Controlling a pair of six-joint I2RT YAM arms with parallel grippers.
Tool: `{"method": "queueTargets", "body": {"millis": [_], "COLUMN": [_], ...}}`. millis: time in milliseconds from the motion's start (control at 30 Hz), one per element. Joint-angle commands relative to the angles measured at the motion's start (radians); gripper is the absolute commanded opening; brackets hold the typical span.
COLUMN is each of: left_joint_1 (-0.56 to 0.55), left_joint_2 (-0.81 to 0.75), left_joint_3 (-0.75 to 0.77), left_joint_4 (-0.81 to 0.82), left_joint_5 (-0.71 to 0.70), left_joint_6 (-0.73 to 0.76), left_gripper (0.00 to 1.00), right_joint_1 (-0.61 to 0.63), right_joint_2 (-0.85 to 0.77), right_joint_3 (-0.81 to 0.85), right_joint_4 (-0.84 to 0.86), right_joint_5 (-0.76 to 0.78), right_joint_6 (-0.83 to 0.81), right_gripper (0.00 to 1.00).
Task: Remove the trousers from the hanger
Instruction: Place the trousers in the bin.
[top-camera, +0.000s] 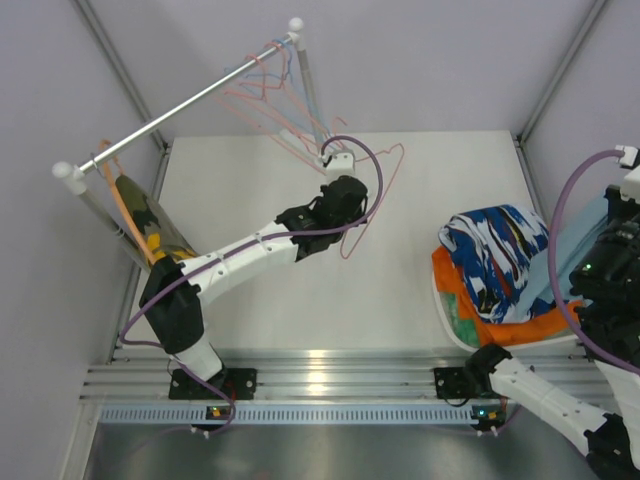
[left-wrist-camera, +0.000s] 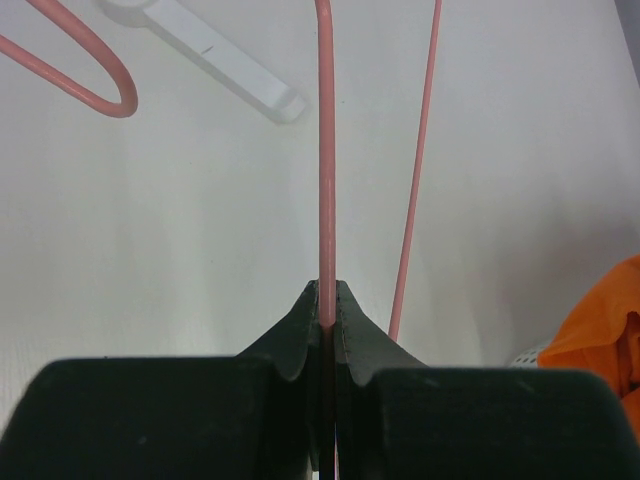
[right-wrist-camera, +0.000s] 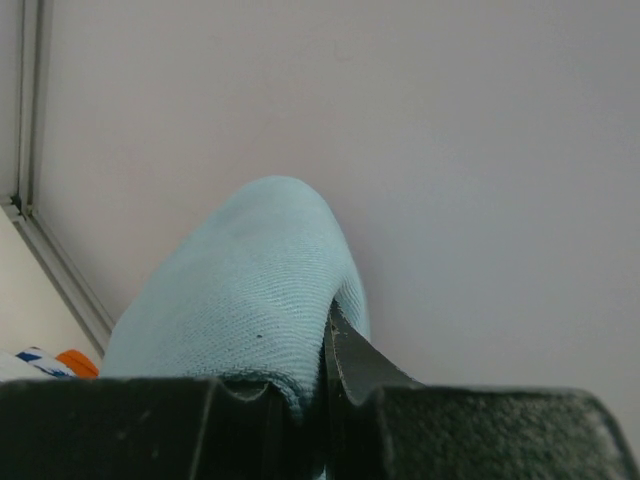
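Pinching a thin pink wire hanger (left-wrist-camera: 325, 150), the left fingers (left-wrist-camera: 295, 340) are clamped on it over the smooth white surface (left-wrist-camera: 150, 250). The right fingers (right-wrist-camera: 350, 360) grip the ribbed light blue trousers (right-wrist-camera: 240, 300). The patterned pair (top-camera: 495, 250) and orange pair (top-camera: 520, 330) are heaped in a basket (top-camera: 440, 300), and the camo pair (top-camera: 148, 222) hangs at the rail (top-camera: 190, 105).

Pink hanger wire (left-wrist-camera: 325, 150) clamped in left hand (left-wrist-camera: 328, 297); light blue trousers (left-wrist-camera: 605, 335) right.

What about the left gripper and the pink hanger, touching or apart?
Touching. The left wrist view shows the left gripper shut on the pink hanger: its wire runs straight down into the closed jaws, with no gap on either side.
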Motion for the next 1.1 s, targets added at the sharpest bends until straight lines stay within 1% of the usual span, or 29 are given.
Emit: {"method": "queueTargets", "body": {"millis": [0, 300, 467, 500, 533, 567, 600, 633, 733, 767, 800, 867, 967, 1067], "left_joint_1": [0.007, 0.013, 0.019, 0.019, 0.019, 0.020, 0.022, 0.023, 0.030, 0.033, 0.034, 0.037, 0.042, 0.048], "left_joint_2": [-0.045, -0.040, -0.044, -0.048, -0.048, -0.051, -0.054, -0.056, -0.065, -0.065, -0.068, -0.070, -0.076, -0.083], "left_joint_3": [-0.005, -0.006, -0.020, -0.023, -0.028, -0.029, -0.033, -0.036, -0.042, -0.045, -0.046, -0.049, -0.054, -0.062], "left_joint_4": [0.040, 0.040, 0.042, 0.042, 0.042, 0.042, 0.040, 0.040, 0.044, 0.044, 0.044, 0.045, 0.045, 0.047], "left_joint_5": [0.009, 0.024, 0.027, 0.029, 0.029, 0.029, 0.027, 0.026, 0.024, 0.022, 0.024, 0.024, 0.024, 0.021], "left_joint_6": [-0.008, -0.008, -0.016, -0.018, -0.019, -0.021, -0.019, -0.019, -0.018, -0.018, -0.018, -0.019, -0.019, -0.019], "left_gripper": [0.00, 0.00, 0.00, 0.00, 0.00, 0.00, 0.00, 0.00, 0.00, 0.00, 0.00, 0.00, 0.00, 0.00], "right_joint_1": [-0.006, -0.006, -0.004, -0.006, -0.006, -0.006, -0.006, -0.004, -0.006, -0.006, -0.004, -0.006, -0.006, -0.006], "right_joint_2": [-0.019, -0.031, -0.034, -0.036, -0.034, -0.028, -0.024, -0.017, 0.009, 0.022, 0.030, 0.059, 0.094, 0.113], "right_joint_3": [0.046, -0.006, -0.106, -0.118, -0.134, -0.137, -0.138, -0.140, -0.146, -0.148, -0.149, -0.161, -0.197, -0.239], "right_joint_4": [0.077, 0.062, -0.001, -0.015, -0.088, -0.122, -0.168, -0.235, -0.334, -0.402, -0.440, -0.524, -0.598, -0.607], "right_joint_5": [-0.038, 0.044, 0.047, 0.045, 0.036, 0.030, 0.022, 0.010, -0.028, -0.044, -0.061, -0.093, -0.139, -0.171], "right_joint_6": [-0.060, -0.160, -0.149, -0.113, -0.084, -0.051, 0.028, 0.065, 0.209, 0.251, 0.335, 0.436, 0.528, 0.575], "right_gripper": [0.00, 0.00, 0.00, 0.00, 0.00, 0.00, 0.00, 0.00, 0.00, 0.00, 0.00, 0.00, 0.00, 0.00]}}
